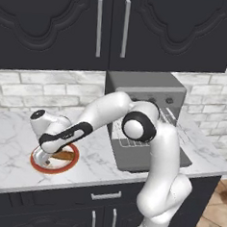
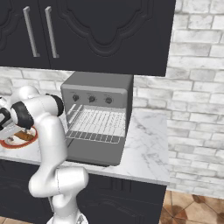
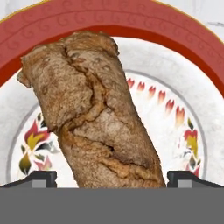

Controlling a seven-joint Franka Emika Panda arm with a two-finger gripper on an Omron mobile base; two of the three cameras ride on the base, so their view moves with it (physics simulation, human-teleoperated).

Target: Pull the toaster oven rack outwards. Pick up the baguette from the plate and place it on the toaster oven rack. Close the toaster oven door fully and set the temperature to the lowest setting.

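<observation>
Dark panelled cabinets [image 1: 55,24] fill the top of the left base view above a pale brick wall [image 1: 40,88]. The marbled white tabletop [image 1: 6,145] carries the boxy matte grey toaster oven [image 2: 97,89], centre frame, its door [image 2: 94,155] dropped flat and the thin wire rack [image 2: 98,124] drawn out. At lower left, the round red-rimmed plate [image 3: 144,26] holds the crusty, cracked brown baguette [image 3: 94,118]. The hand [image 3: 111,178] hovers over it, fingers spread wide either side of the loaf, gripping nothing.
</observation>
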